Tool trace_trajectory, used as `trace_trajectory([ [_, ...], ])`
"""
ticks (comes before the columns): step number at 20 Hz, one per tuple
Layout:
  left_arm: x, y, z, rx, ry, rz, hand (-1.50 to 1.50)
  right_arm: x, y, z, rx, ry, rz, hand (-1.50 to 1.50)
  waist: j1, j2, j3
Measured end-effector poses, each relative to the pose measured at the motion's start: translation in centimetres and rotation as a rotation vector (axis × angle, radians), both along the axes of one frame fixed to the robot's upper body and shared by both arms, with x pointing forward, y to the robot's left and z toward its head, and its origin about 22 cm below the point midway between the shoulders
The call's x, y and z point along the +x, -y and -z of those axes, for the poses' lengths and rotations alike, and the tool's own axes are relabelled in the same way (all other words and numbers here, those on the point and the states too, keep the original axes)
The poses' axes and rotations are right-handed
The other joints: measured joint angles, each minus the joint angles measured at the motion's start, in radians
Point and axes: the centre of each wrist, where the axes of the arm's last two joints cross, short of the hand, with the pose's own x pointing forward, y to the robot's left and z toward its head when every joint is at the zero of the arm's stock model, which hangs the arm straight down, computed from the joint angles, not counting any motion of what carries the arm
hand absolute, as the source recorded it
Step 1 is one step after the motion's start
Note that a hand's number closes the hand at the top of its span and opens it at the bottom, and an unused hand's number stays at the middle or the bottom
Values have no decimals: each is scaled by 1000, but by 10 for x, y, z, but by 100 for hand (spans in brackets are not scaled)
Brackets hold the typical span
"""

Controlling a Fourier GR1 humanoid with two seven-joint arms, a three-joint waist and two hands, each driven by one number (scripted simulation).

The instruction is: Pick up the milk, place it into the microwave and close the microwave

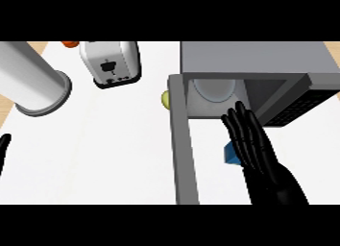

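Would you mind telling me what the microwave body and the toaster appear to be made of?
The microwave looks like brushed or matte grey metal: its top is flat, even grey with no gloss. The toaster appears to be white glossy plastic or enamelled metal, judging by soft highlights on its rounded sides; its black lever panel looks like plastic. Neither can be settled from looks alone.

Blue milk carton (pixel 231 154) on the white surface (pixel 116 144), just before the grey microwave (pixel 261 62); microwave door (pixel 181 144) swung open.
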Motion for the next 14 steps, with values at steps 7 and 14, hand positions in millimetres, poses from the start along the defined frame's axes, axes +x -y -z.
trace_trajectory([
  [7,-12,-7,8,-4,1,-1,-150,13,14,23,-19,-41,89,-150,-1,1,0],
  [14,-25,-20,18,-6,-3,1,-150,30,30,49,-26,-99,153,-150,2,0,0],
])
